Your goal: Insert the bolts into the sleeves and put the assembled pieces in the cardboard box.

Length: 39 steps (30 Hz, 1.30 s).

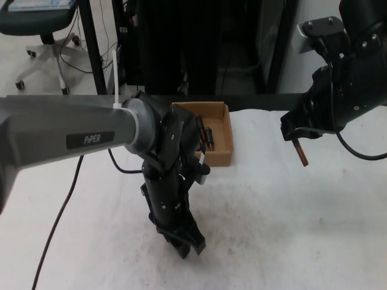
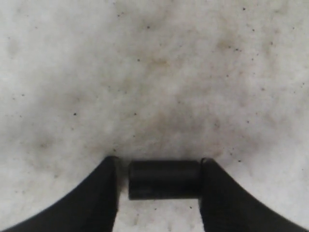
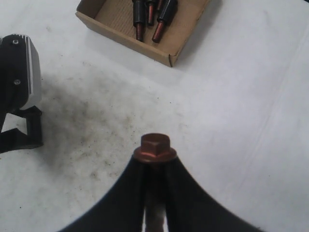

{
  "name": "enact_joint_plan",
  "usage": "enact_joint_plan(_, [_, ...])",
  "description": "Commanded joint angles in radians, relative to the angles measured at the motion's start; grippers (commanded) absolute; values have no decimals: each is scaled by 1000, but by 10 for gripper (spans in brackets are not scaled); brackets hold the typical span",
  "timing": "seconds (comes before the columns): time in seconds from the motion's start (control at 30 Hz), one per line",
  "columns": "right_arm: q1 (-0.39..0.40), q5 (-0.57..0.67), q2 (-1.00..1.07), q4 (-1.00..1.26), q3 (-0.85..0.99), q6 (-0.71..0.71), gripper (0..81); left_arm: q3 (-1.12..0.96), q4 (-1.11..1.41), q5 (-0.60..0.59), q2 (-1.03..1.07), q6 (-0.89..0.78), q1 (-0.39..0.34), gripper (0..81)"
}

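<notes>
A black sleeve (image 2: 164, 180) lies on the white bench between the fingers of my left gripper (image 2: 159, 181), which is open: one finger touches it and a narrow gap shows at the other. In the high view that gripper (image 1: 186, 244) is down at the bench near the front. My right gripper (image 3: 155, 166) is shut on a copper bolt (image 3: 155, 146) and holds it in the air at the right (image 1: 300, 152), shank down. The cardboard box (image 1: 221, 130) at the back holds a few assembled pieces (image 3: 149, 12).
The left arm's thick grey link (image 1: 66, 136) crosses the left half of the high view, and its wrist (image 3: 17, 72) shows in the right wrist view. A black cable (image 1: 60, 217) trails over the bench. The white surface (image 1: 290, 229) is stained.
</notes>
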<state>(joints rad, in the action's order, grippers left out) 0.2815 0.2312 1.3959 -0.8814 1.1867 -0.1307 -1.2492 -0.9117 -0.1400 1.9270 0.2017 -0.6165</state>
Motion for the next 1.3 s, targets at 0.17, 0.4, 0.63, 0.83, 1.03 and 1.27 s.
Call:
enact_joint_plan(0.17, [-2,15,-12,4,4,-3,8,-7,-20,3,14,7,-4,3])
enact_joint_plan(0.4, [-2,15,-12,4,4,-3,8,-7,-24,3,14,7,-4,3])
enact_joint_plan(0.63, [-2,15,-12,4,4,-3,8,-7,-55,3,14,98,-7,3])
enact_joint_plan(0.83, [-2,15,-12,4,4,-3,8,-7,-77,-22,-22,479,-43,3])
enact_joint_plan(1.03, [-2,11,-12,4,4,-48,8,-7,2,-27,-65,732,-62,3])
enact_joint_plan(1.27, [-2,11,-12,4,4,-48,8,-7,88,-31,-62,734,-62,3])
